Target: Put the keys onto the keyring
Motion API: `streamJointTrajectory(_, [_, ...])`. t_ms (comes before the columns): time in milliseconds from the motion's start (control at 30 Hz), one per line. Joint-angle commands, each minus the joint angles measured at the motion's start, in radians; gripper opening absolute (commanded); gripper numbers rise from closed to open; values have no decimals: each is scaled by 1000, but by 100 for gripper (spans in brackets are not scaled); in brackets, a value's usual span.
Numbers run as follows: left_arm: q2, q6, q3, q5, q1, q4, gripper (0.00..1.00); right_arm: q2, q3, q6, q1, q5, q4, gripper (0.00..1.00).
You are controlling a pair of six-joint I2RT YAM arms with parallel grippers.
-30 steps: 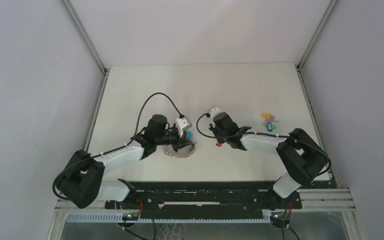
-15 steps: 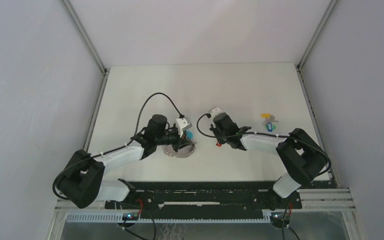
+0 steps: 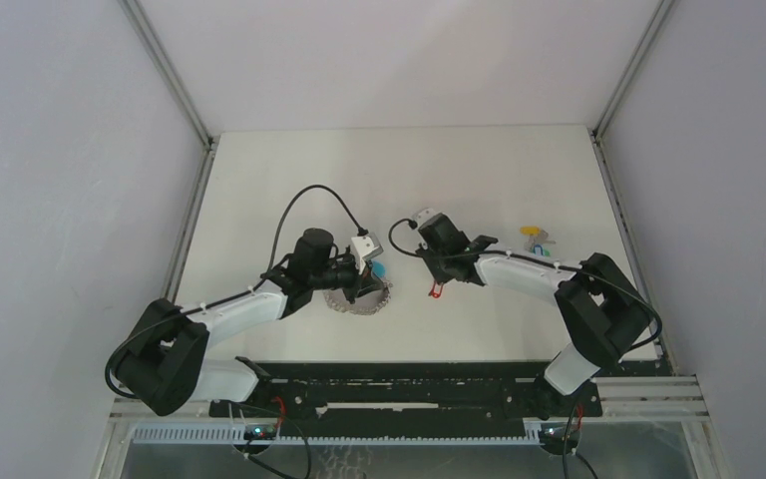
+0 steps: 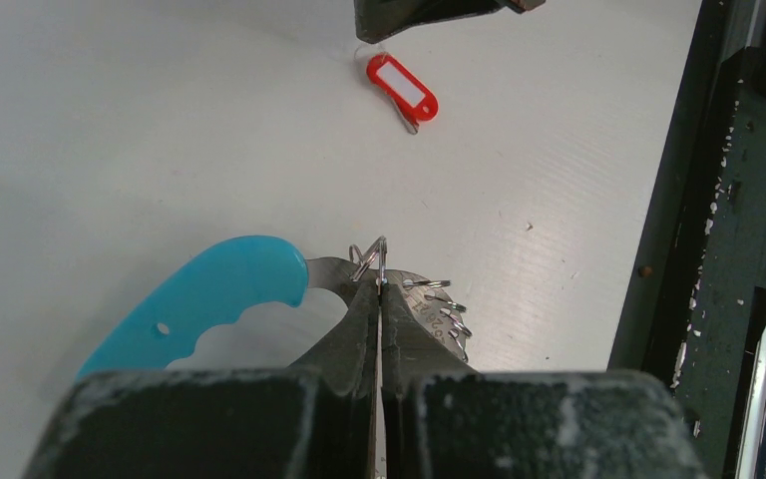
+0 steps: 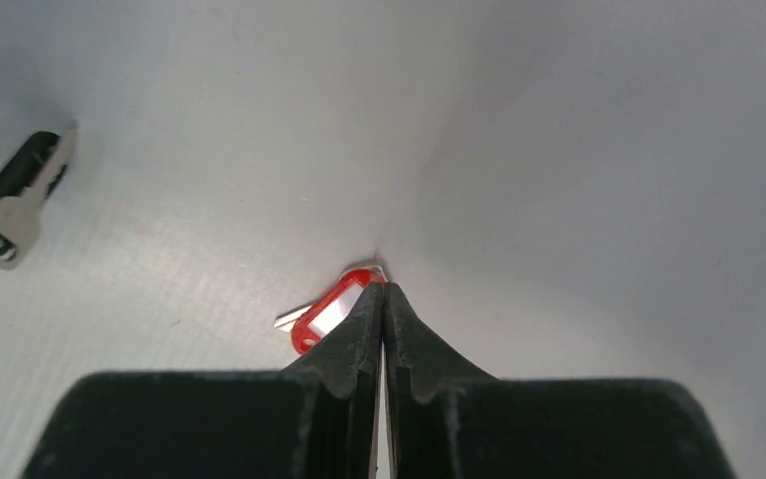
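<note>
1. Left gripper. My left gripper [image 4: 380, 284] is fully closed. Its jaws pinch a small wire loop [image 4: 369, 257] that stands up from the metal part of the keyring [image 3: 359, 298]. The fingertips meet with no gap between them.

2. Keyring position. The keyring lies on the white bench [image 3: 409, 170], left of the centre line and closer to the near edge than to the far edge. Its blue plastic segment [image 4: 199, 304] curves away from my left fingertips, on the side facing the far edge. Several more small wire rings sit along the metal rim beside the jaws.

3. Right gripper. My right gripper [image 5: 383, 291] is also fully closed. Its jaws meet on the ring end of the red key [image 4: 402, 88]. The red head and a short length of metal blade project past the tips. I cannot tell whether the red key is clear of the bench or resting on it.

4. Relative position. The red key is near the keyring but apart from it, on the side toward the right edge of the bench. The two grippers do not touch.

5. Remaining keys. The yellow key [image 3: 531, 231] and the blue-teal key [image 3: 538, 252] lie close together near the right edge of the bench, well apart from the keyring. My right arm partly covers the blue-teal key in the top view.
</note>
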Motion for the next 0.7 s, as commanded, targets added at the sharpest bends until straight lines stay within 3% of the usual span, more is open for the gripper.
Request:
streamJointTrajectory(0, [-13, -13, 32, 34, -3, 53, 0, 20, 127, 38, -12, -67, -225, 0])
streamJointTrajectory(200, [-16, -12, 34, 35, -3, 46, 0, 84, 230, 56, -63, -233, -381, 0])
streamJointTrajectory(300, [-18, -11, 34, 34, -1, 46, 0, 102, 267, 54, -60, -198, -414, 0])
streamJointTrajectory(667, [-26, -10, 31, 26, -2, 44, 0, 70, 171, -26, 68, 47, -206, 6])
